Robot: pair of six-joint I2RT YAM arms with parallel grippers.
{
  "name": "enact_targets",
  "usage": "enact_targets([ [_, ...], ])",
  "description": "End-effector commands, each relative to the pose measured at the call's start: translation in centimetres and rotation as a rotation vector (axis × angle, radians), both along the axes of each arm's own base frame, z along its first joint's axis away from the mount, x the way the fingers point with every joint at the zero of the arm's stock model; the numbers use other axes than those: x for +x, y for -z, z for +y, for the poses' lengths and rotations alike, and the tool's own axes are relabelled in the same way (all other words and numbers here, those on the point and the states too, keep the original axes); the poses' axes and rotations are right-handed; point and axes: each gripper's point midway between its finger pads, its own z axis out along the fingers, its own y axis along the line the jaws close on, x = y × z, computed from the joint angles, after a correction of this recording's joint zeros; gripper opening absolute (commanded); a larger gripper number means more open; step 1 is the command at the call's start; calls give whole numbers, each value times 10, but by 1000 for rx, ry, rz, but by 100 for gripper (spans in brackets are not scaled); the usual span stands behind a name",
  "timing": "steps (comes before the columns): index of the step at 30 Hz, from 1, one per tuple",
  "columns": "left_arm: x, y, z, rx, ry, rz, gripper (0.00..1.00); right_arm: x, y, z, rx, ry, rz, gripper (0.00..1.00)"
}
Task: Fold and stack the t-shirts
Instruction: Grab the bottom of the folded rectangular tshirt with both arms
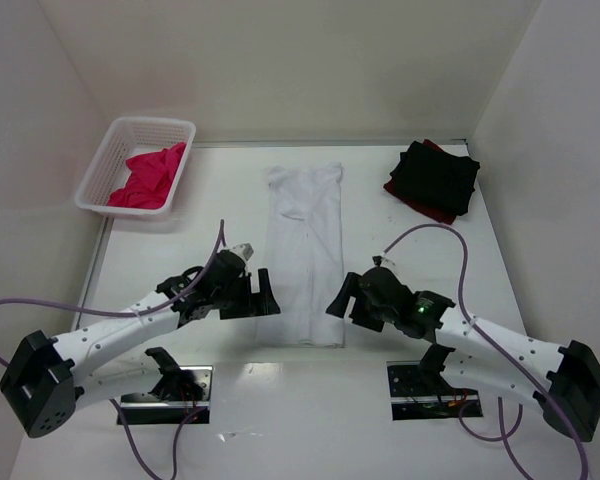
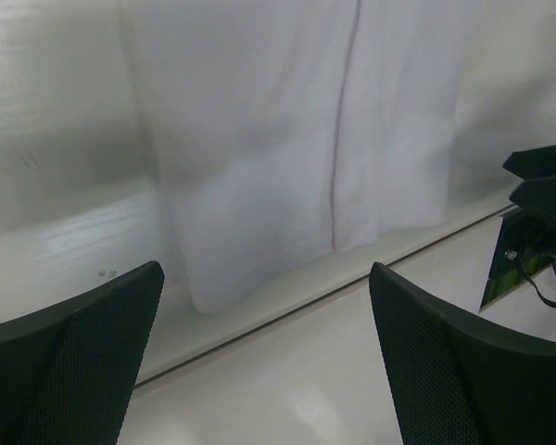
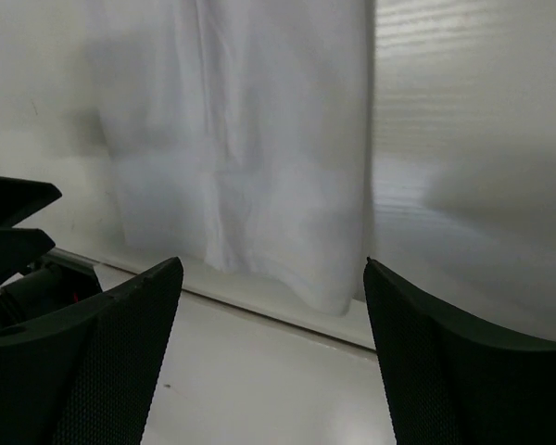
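Observation:
A white t-shirt (image 1: 305, 250), folded into a long narrow strip, lies flat in the middle of the table. My left gripper (image 1: 263, 295) stands open just left of its near end, and my right gripper (image 1: 340, 295) stands open just right of it. The left wrist view shows the shirt's near hem (image 2: 296, 139) beyond my empty left gripper (image 2: 264, 371). The right wrist view shows the same hem (image 3: 250, 158) ahead of my empty right gripper (image 3: 273, 362). A folded black t-shirt (image 1: 435, 178) rests on a dark red one (image 1: 412, 200) at the back right. Pink t-shirts (image 1: 150, 175) lie crumpled in the basket.
The white mesh basket (image 1: 110, 160) stands at the back left. Two metal base plates (image 1: 165, 385) (image 1: 430, 385) sit at the near edge. White walls close in the table on three sides.

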Motion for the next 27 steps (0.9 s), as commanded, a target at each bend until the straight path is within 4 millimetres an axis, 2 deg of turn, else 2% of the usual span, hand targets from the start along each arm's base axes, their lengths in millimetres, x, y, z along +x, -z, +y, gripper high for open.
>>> enact_targets([
  [1,-12,14,-2,-2,10,86,99,-20,19,-10,-35,3,91,83],
  [5,-22,33,2,63,14,152,99,-29,31,-10,-71,-17,128,81],
  [14,-32,36,7,81,2,206,93,-39,50,-9,-91,-32,194,77],
  [19,-42,41,8,76,7,239,85,-37,55,-5,-95,-36,206,68],
  [22,-52,52,14,89,-12,285,85,-39,57,-5,-88,-42,211,68],
  [27,-57,55,21,55,-79,284,74,-36,54,2,-61,-49,199,68],
])
